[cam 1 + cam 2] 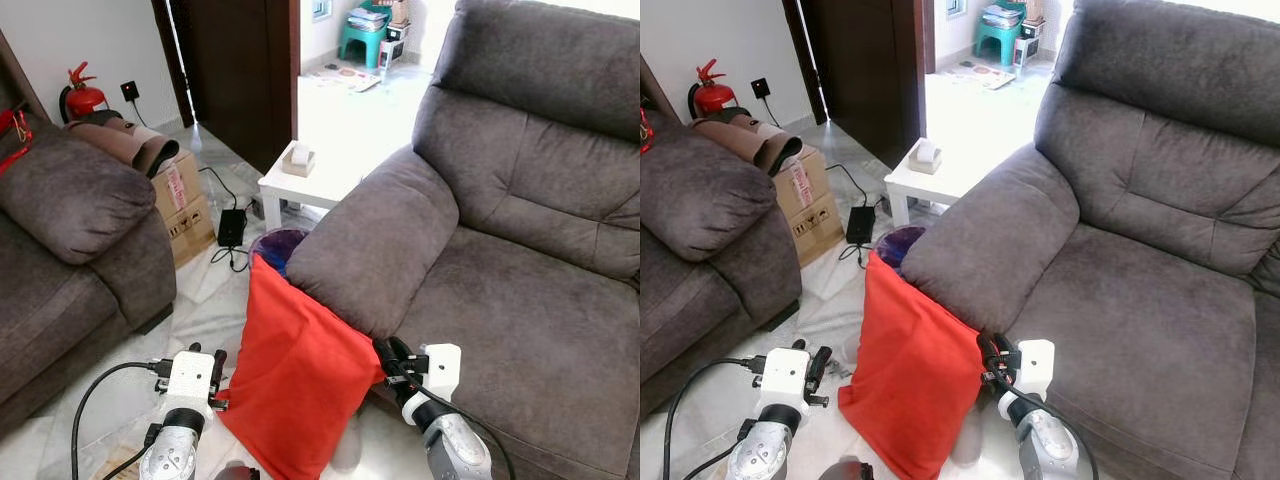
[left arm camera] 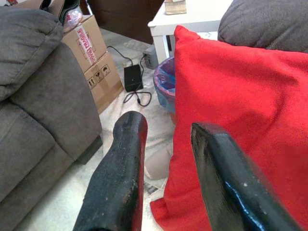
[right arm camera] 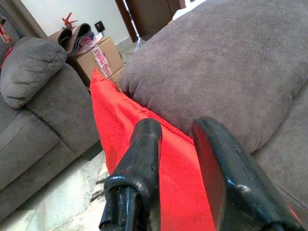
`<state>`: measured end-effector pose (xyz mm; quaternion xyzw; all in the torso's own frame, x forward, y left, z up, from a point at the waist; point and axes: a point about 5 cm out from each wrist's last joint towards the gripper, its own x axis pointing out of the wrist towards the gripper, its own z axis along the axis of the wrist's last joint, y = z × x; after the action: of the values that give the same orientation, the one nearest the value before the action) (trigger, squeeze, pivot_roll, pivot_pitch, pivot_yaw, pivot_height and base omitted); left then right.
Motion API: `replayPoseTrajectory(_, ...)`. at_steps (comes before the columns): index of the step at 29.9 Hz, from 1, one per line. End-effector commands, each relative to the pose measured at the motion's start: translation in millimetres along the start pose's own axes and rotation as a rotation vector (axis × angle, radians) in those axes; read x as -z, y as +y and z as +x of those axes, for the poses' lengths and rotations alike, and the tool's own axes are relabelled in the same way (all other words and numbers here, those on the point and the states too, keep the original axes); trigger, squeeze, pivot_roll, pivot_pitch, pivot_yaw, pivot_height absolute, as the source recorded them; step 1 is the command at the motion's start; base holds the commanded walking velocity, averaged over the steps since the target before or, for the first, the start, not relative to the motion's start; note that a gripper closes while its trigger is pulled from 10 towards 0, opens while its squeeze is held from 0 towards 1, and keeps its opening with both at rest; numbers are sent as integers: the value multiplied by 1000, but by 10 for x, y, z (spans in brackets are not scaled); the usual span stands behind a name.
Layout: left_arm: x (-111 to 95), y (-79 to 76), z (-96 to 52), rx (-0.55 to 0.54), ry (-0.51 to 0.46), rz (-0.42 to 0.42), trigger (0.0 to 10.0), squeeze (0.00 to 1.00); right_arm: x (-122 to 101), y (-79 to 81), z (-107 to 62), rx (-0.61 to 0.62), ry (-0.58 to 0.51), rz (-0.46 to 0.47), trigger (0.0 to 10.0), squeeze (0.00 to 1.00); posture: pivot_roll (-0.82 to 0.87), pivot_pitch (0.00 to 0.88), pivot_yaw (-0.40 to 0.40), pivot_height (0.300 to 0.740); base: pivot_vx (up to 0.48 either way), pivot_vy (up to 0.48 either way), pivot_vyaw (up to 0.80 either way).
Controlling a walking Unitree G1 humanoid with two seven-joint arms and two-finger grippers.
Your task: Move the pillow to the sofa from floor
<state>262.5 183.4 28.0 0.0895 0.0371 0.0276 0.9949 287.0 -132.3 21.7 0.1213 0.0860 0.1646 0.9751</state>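
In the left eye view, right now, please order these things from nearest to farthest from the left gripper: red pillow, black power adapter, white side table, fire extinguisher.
From the left gripper:
1. Red pillow, near its right side.
2. Black power adapter, on the floor ahead.
3. White side table, beyond the adapter.
4. Fire extinguisher, at the far wall.

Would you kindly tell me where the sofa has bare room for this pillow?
The grey sofa's seat cushion lies bare between its padded armrest and backrest. Crowded: the red fabric pillow leans against that armrest, flanked by the left gripper and right gripper.
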Motion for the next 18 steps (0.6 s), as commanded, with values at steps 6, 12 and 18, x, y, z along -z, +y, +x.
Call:
replayPoseTrajectory(6,240,16,-131,-9,107,5,10000,0,-16,15,26,-4,-10,17,10000,0,-20,131,1,618,0,0,0)
replayPoseTrajectory(12,217,26,-120,-17,94,1,10000,0,-3,4,17,2,-2,16,10000,0,-17,130,0,618,0,0,0)
replayPoseTrajectory(18,165,12,-73,-15,68,1,10000,0,12,7,19,3,6,18,10000,0,-17,130,2,618,0,0,0)
